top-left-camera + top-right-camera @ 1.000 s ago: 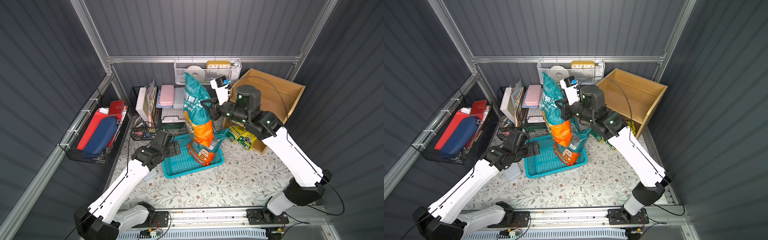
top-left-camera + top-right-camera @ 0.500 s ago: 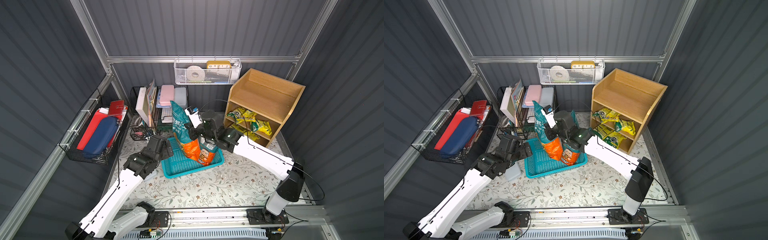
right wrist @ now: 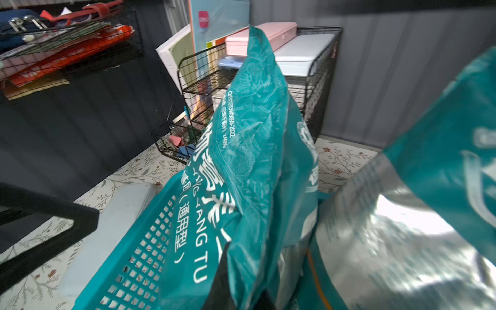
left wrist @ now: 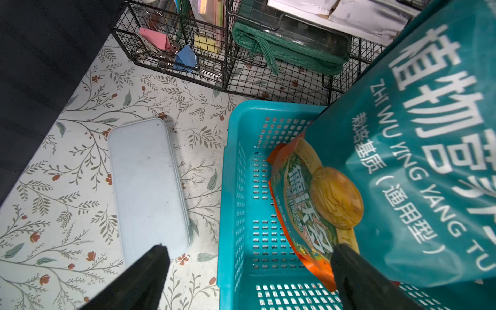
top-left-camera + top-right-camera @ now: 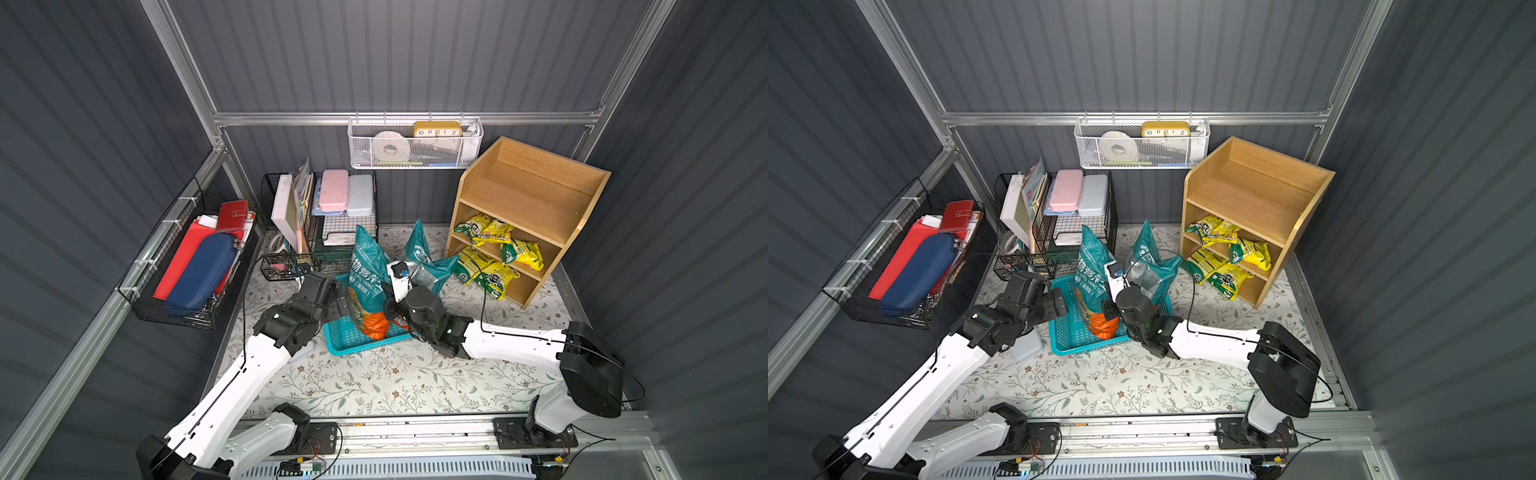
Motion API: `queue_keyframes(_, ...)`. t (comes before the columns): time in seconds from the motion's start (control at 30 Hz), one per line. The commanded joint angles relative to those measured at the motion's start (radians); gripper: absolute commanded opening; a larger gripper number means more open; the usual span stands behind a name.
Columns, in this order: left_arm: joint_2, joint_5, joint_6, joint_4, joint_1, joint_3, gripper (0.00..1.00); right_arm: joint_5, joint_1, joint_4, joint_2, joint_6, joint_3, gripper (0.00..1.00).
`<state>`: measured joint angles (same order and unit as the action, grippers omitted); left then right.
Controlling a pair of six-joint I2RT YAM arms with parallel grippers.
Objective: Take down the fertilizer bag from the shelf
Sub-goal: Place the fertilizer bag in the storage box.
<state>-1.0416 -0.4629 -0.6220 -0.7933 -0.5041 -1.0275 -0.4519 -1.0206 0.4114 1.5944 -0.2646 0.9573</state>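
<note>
The fertilizer bag (image 5: 365, 282) stands upright inside the teal basket (image 5: 361, 345). The shelf (image 5: 528, 199) is well apart from it, beyond the basket's far corner. The right gripper (image 3: 236, 290) is pinched narrow on the bag's edge, low down over the basket. The left gripper (image 4: 249, 252) gapes wide above the basket's rim on its own arm's side, with one finger just beside the bag's printed face and nothing held. A second teal bag (image 5: 424, 262) leans at the basket's far side.
</note>
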Motion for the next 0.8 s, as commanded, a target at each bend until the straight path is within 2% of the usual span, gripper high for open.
queue_keyframes(0.0, -0.009, 0.02, -0.007, 0.004, 0.003, -0.018, 0.99, -0.17, -0.025, 0.092, -0.05, -0.127, -0.04, 0.0)
queue_keyframes(0.13, -0.022, 0.035, -0.012, 0.011, 0.003, -0.016, 0.99, -0.228, -0.045, 0.022, -0.053, -0.093, -0.003, 0.0)
queue_keyframes(0.17, -0.027, 0.04, -0.012, 0.014, 0.003, -0.018, 1.0, -0.239, -0.043, -0.003, -0.053, -0.083, 0.015, 0.04)
queue_keyframes(0.3, -0.053, 0.061, -0.006, 0.008, 0.003, -0.031, 0.99, -0.187, -0.04, -0.061, -0.1, 0.002, 0.074, 0.46)
queue_keyframes(0.4, -0.091, 0.09, 0.006, -0.01, 0.003, -0.054, 0.99, -0.143, -0.029, -0.22, -0.165, 0.041, 0.161, 0.63)
queue_keyframes(0.53, -0.121, 0.13, 0.019, -0.007, 0.003, -0.063, 0.99, -0.057, 0.039, -0.48, -0.261, 0.003, 0.264, 0.67)
queue_keyframes(0.7, -0.108, 0.162, 0.02, 0.035, 0.003, -0.05, 0.99, 0.099, 0.27, -0.826, -0.353, -0.179, 0.351, 0.68)
queue_keyframes(0.77, -0.096, 0.177, 0.024, 0.052, 0.003, -0.04, 0.99, 0.1, 0.361, -0.92, -0.406, -0.216, 0.345, 0.69)
